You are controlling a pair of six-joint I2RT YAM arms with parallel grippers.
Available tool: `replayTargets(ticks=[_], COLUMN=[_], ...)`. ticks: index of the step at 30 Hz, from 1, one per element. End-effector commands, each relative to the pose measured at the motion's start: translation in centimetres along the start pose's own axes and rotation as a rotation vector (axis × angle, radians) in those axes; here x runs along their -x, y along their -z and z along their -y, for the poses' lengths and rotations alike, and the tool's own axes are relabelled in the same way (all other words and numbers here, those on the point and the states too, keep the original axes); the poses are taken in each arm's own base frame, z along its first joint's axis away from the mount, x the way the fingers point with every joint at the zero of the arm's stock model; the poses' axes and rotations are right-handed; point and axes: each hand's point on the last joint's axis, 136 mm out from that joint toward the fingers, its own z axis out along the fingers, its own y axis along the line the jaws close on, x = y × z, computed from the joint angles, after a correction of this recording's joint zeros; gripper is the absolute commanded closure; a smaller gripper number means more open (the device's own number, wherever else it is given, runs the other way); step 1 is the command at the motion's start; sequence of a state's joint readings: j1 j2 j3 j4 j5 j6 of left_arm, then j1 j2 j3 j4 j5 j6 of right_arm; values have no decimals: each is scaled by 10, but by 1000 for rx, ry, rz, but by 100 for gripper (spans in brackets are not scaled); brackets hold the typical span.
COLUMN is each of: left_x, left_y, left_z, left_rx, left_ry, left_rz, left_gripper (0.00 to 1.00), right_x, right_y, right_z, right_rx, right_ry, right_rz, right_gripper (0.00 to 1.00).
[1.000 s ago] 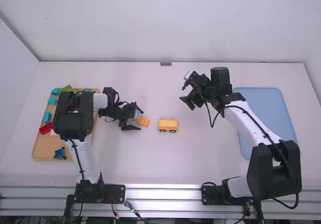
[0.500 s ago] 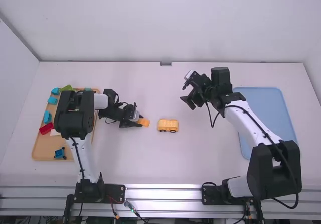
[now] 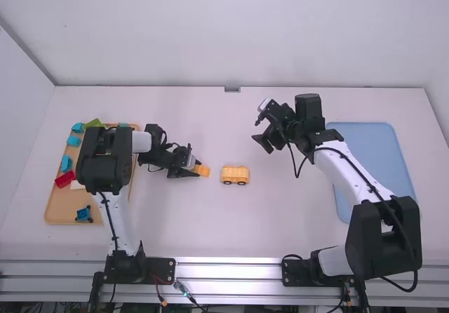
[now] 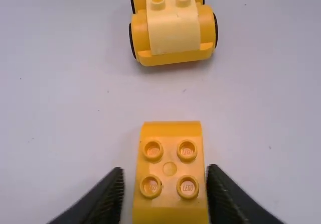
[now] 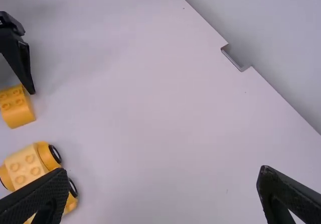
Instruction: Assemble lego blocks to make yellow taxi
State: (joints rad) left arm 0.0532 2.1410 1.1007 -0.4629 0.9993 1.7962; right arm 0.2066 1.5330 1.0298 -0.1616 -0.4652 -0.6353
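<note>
The left gripper [image 3: 197, 170] is low on the table right of the tray, closed about a yellow curved block [image 3: 203, 170]. Seen from the left wrist, the gripper [image 4: 165, 176] has a finger on each side of this studded block [image 4: 169, 158]. The yellow wheeled car base [image 3: 235, 175] stands apart, just to the block's right; the left wrist view has this base [image 4: 173, 28] with a paler studded block on top. Beyond the base and to its right, the right gripper [image 3: 260, 144] hangs open; its fingers are wide apart at the right wrist gripper [image 5: 163, 176].
On the left, partly under the left arm, a wooden tray [image 3: 57, 211] holds several teal pieces, a red block [image 3: 64, 180], a green block [image 3: 92, 123] and a blue wheeled piece [image 3: 84, 214]. A blue tray [image 3: 379, 144] lies at the right, beside the right arm.
The left gripper's fingers were spread around the yellow curved block one second ago and have come together on it. The right arm has barely moved, and the wheeled base has stayed put.
</note>
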Motion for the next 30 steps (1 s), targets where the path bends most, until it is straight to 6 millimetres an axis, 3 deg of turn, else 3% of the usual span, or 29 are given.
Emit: replayTargets(ticks=[1,3,6,10,12,13,15,20,24,25,27,30], left_x=[1,0,0,0,0,0,2,1,1,2,8,14], left_y=[-7,-6,-7,-9,-9,-9,-12,-12,-13,-13,-12,-7], left_z=[6,7,9,11,11,11,11,12,13,12,12,10], left_rx=[-11,-4,-5,-17,-17,-16,-21,-23,-16,-12,-8,-11], left_ry=[8,10,10,12,13,10,0,2,-6,-7,-6,13], left_rz=[36,40,42,37,37,37,37,35,42,50,76,87], left_gripper=[63,68,68,55,53,55,68,70,80,79,66,67], right_x=[2,2,2,2,2,2,2,3,3,3,3,4], right_y=[3,3,3,3,3,3,3,3,3,3,3,3], right_z=[1,1,1,1,1,1,1,1,1,1,1,2], right_rx=[-1,-2,-2,-2,-2,-2,-1,1,0,0,0,-6], right_ry=[-3,-3,-3,-2,-2,-2,-3,-2,-2,-3,-2,1], right_rz=[6,7,7,7,7,7,7,9,8,8,9,13], right_gripper=[1,1,1,1,1,1,1,1,1,1,1,1])
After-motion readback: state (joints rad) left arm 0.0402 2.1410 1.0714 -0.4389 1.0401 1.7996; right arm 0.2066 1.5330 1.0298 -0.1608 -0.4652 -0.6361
